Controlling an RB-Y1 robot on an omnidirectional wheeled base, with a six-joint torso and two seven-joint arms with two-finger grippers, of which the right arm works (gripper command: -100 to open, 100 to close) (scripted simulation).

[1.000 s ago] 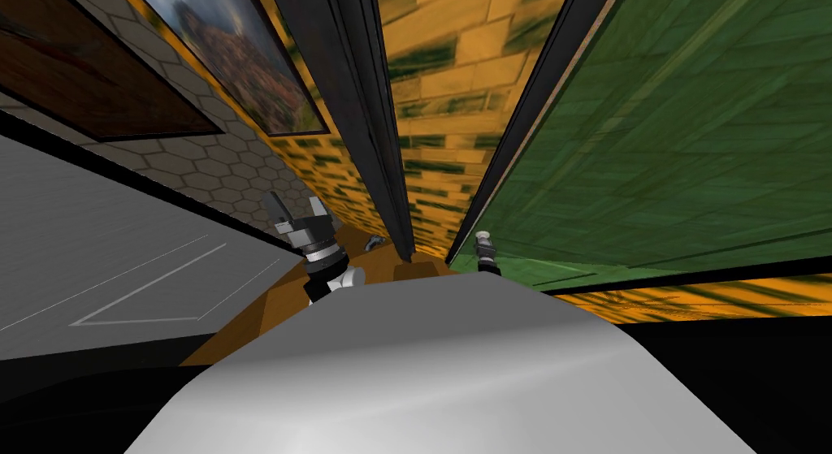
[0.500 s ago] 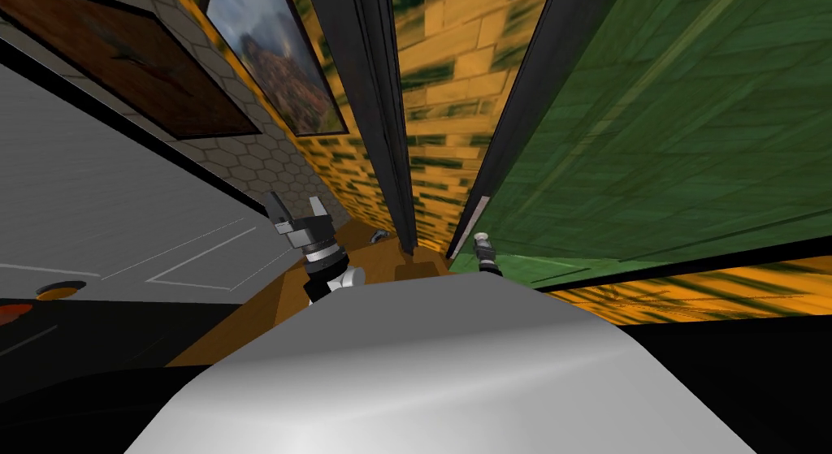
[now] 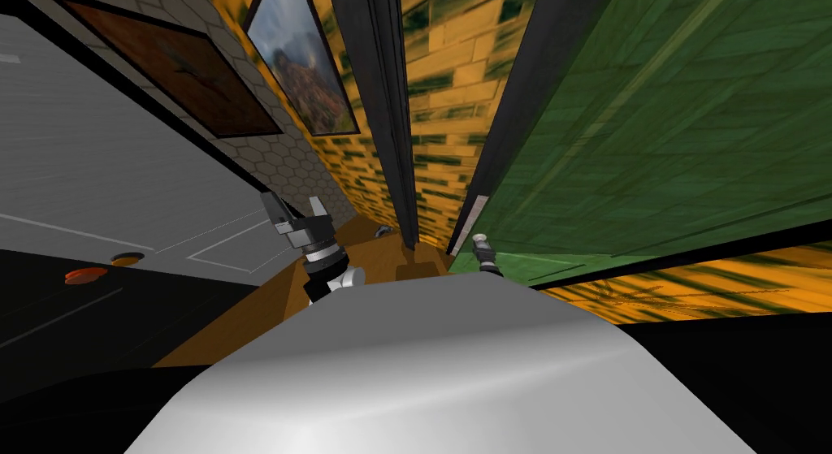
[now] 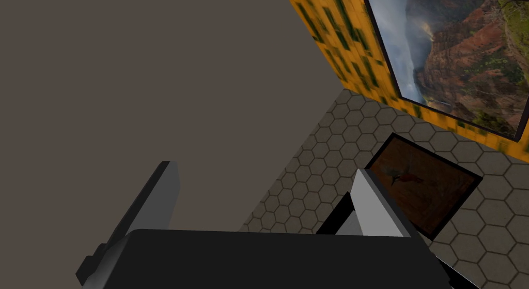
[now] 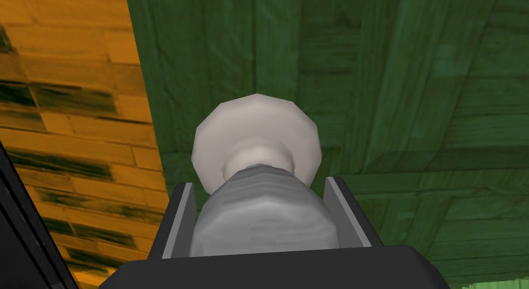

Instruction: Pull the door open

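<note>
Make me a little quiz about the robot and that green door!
1. True or false: the right gripper is shut on the pale grey round knob of the green wooden door.
2. The fingers of the left gripper are: A) open, holding nothing; B) shut on a knob; C) shut on a picture frame.
3. Fill in: the green-streaked brick wall beside the door is mostly ____ in colour.

Key: 1 true; 2 A; 3 orange.
</note>
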